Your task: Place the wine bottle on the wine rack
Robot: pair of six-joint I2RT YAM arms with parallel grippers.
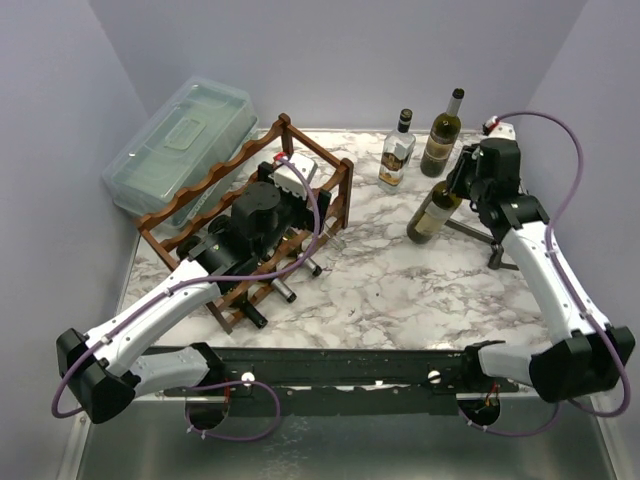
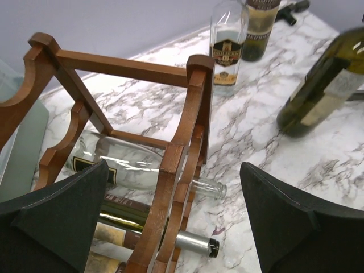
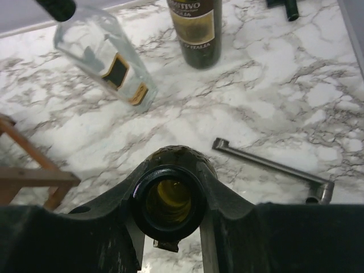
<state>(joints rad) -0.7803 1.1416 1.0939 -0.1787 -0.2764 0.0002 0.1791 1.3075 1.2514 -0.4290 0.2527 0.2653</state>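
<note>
The wine bottle (image 1: 432, 215) is green with a pale label and leans on the marble at the right, neck up. My right gripper (image 1: 462, 182) is shut on its neck. In the right wrist view the open mouth of the wine bottle (image 3: 176, 154) sits between the fingers of the right gripper (image 3: 169, 196). The reddish-brown wine rack (image 1: 330, 205) stands at centre left with several bottles lying in it. My left gripper (image 1: 292, 180) hovers over the rack, and in the left wrist view the left gripper (image 2: 173, 165) is open above a rail of the wine rack (image 2: 196, 96).
A clear square bottle (image 1: 397, 152) and a dark bottle (image 1: 441, 135) stand upright at the back. A metal crank tool (image 1: 478, 235) lies under the right arm. A clear lidded plastic box (image 1: 180, 140) sits behind the rack at far left. Racked bottle necks (image 2: 196, 242) poke out.
</note>
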